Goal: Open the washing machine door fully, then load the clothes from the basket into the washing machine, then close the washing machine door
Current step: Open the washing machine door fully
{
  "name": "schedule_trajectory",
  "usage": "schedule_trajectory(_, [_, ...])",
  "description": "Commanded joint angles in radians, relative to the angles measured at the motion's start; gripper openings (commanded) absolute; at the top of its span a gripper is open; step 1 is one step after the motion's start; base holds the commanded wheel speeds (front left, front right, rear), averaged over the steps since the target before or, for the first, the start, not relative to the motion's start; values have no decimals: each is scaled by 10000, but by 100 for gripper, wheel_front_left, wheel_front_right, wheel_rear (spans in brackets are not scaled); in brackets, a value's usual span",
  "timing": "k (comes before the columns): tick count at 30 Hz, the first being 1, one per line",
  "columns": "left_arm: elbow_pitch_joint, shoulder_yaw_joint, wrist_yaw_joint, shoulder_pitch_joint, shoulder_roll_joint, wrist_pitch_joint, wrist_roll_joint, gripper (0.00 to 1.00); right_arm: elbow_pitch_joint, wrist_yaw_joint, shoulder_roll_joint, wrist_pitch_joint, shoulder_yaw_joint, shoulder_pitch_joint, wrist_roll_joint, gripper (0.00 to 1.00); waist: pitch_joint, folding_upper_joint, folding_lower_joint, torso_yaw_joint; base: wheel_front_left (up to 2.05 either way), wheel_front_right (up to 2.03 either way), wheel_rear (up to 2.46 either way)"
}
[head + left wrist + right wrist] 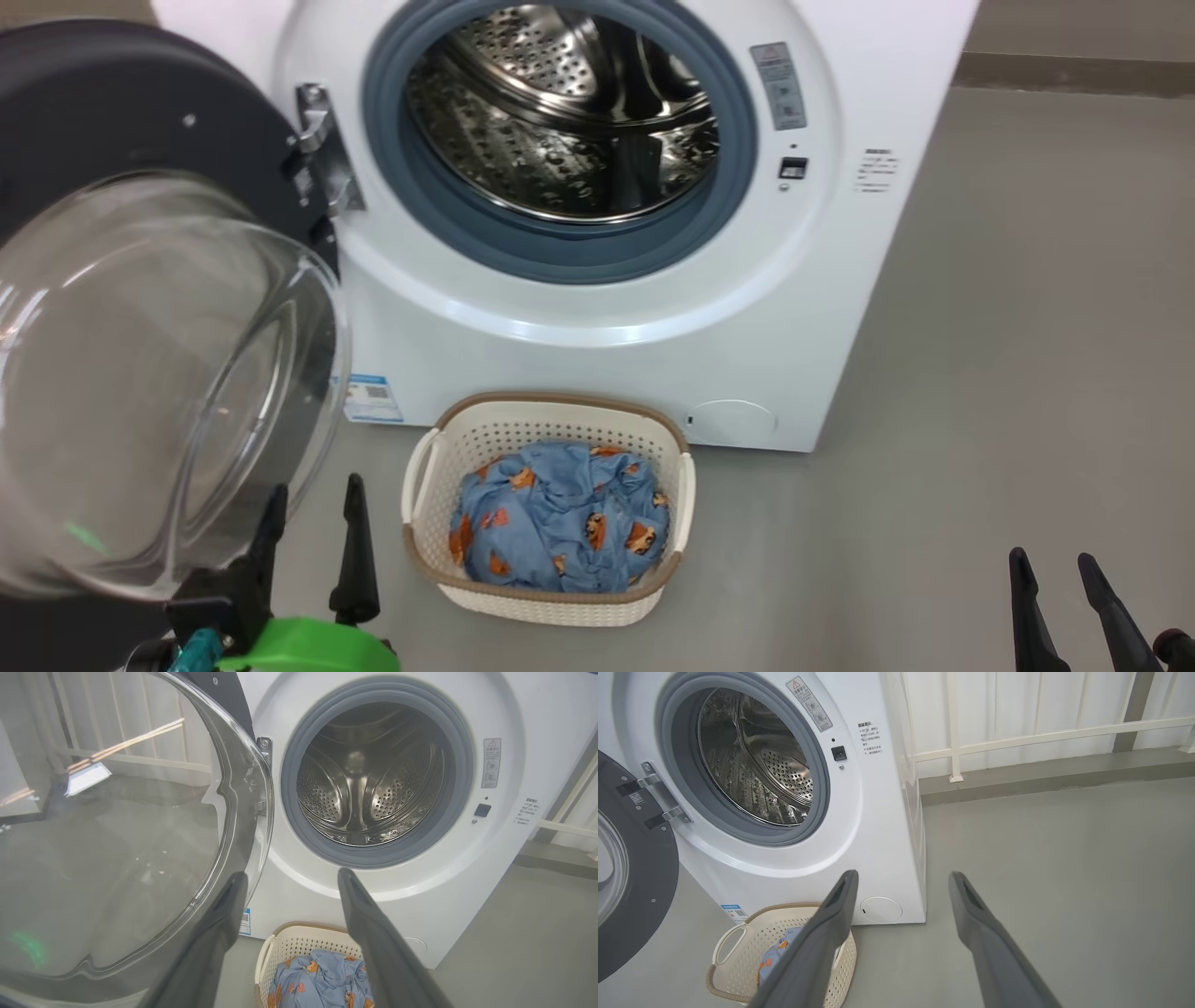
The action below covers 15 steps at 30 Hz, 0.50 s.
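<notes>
Grey floor (pixel 1027 327) around basket (pixel 560 431), washing machine door (pixel 140 355) wide open

The mouth of the washing machine (pixel 840 280) gaped unblocked before me. Its swung-out door (pixel 140 373) crowded my left gripper (pixel 316 485); bare floor (pixel 1027 373) lay all around my right gripper (pixel 1050 555). The basket (pixel 551 403) sat under that mouth.

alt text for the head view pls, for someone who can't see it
A white washing machine stands with its round black door swung open to the left, showing its steel drum. On the grey floor before it sits a cream basket holding blue bear-print clothes. The left gripper and right gripper sit low at the corners, fingers apart.
</notes>
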Motion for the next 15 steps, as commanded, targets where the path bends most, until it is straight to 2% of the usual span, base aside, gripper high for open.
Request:
schedule_trajectory(1, [-212,450,-54,-145,101,-99,226,100,-289,27,-137,-120,240,-249,-139,100,-125,-1,0,-362,0,0,0])
schedule_trajectory(7, [-389,1113,-363,373,-259,-102,1051,100,-287,27,-186,-120,207,-165,-163,100,-174,-1,0,-725,0,0,0])
schedule_trajectory(15, [-417,2017,-995,1102,-795,-103,1828,100,-319,27,-202,-120,204,-77,-245,100,-184,-1,0,-1103,0,0,0])
